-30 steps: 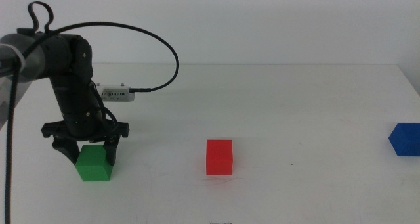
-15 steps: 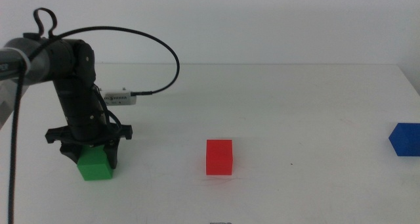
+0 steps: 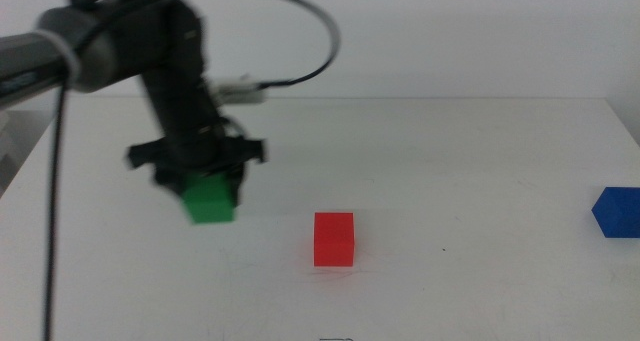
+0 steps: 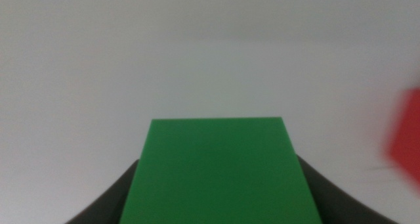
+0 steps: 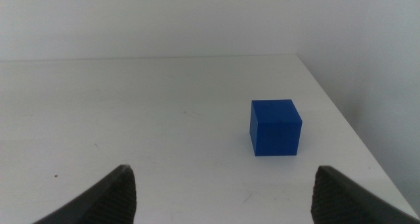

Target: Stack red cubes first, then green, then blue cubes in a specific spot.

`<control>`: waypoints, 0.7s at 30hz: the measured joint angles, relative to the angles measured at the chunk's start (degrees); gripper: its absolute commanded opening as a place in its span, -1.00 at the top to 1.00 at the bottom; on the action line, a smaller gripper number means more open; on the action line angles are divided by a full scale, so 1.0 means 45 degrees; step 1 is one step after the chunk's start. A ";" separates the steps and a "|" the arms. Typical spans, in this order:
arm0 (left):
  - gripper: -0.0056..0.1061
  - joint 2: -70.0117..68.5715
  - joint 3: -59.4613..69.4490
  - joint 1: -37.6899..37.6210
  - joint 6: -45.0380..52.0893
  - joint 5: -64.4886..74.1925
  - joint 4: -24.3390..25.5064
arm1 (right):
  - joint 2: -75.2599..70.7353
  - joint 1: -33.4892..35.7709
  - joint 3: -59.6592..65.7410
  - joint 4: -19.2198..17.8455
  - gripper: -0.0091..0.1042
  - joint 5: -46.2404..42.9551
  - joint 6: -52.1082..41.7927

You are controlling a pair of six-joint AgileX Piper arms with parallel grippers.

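My left gripper (image 3: 208, 196) is shut on the green cube (image 3: 211, 200) and holds it above the table, left of the red cube (image 3: 334, 239). In the left wrist view the green cube (image 4: 223, 173) fills the space between the two jaws, and the red cube (image 4: 405, 142) shows blurred at the picture's edge. The red cube rests on the white tabletop near the middle. At the far right of the table lies the blue cube (image 3: 618, 213). My right gripper (image 5: 220, 191) is open with the blue cube (image 5: 275, 127) ahead of it; it is out of the middle view.
A black cable (image 3: 300, 41) loops above the left arm. The table's right edge (image 5: 348, 129) runs close to the blue cube.
The left gripper has lifted the green cube off the table and carried it right, toward the red cube. The red and blue cubes have not moved.
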 measured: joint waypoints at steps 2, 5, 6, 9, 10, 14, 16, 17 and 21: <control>0.33 0.0159 -0.0681 -0.0661 -0.0415 0.0000 0.0144 | 0.0000 0.0000 0.0000 0.0000 -0.48 0.0000 0.0000; 0.33 0.0404 -0.1470 -0.1557 -0.0995 0.0016 0.0131 | 0.0000 0.0000 0.0000 0.0000 -0.48 0.0000 0.0000; 0.33 0.0533 -0.1654 -0.1824 -0.1189 0.0016 0.0061 | 0.0000 0.0000 0.0000 0.0000 -0.48 0.0000 0.0000; 0.33 0.0905 -0.2094 -0.2523 -0.1571 0.0099 -0.0080 | 0.0000 0.0000 0.0000 0.0000 -0.48 0.0000 0.0000; 0.33 0.1068 -0.2267 -0.2725 -0.1694 0.0111 -0.0146 | 0.0000 0.0000 0.0000 0.0000 -0.48 0.0000 0.0000; 0.33 0.1730 -0.3018 -0.3344 -0.1845 0.0130 -0.0297 | 0.0000 0.0000 0.0000 0.0000 -0.48 0.0000 0.0000; 0.32 0.2058 -0.3340 -0.3570 -0.1901 0.0130 -0.0352 | 0.0000 0.0000 0.0000 0.0000 -0.48 0.0000 0.0000; 0.32 0.2204 -0.3452 -0.3633 -0.1952 0.0130 -0.0418 | 0.0000 0.0000 0.0000 0.0000 -0.48 0.0000 0.0000; 0.32 0.2513 -0.3714 -0.3770 -0.2096 0.0115 -0.0573 | 0.0000 0.0000 0.0000 0.0000 -0.48 0.0000 0.0000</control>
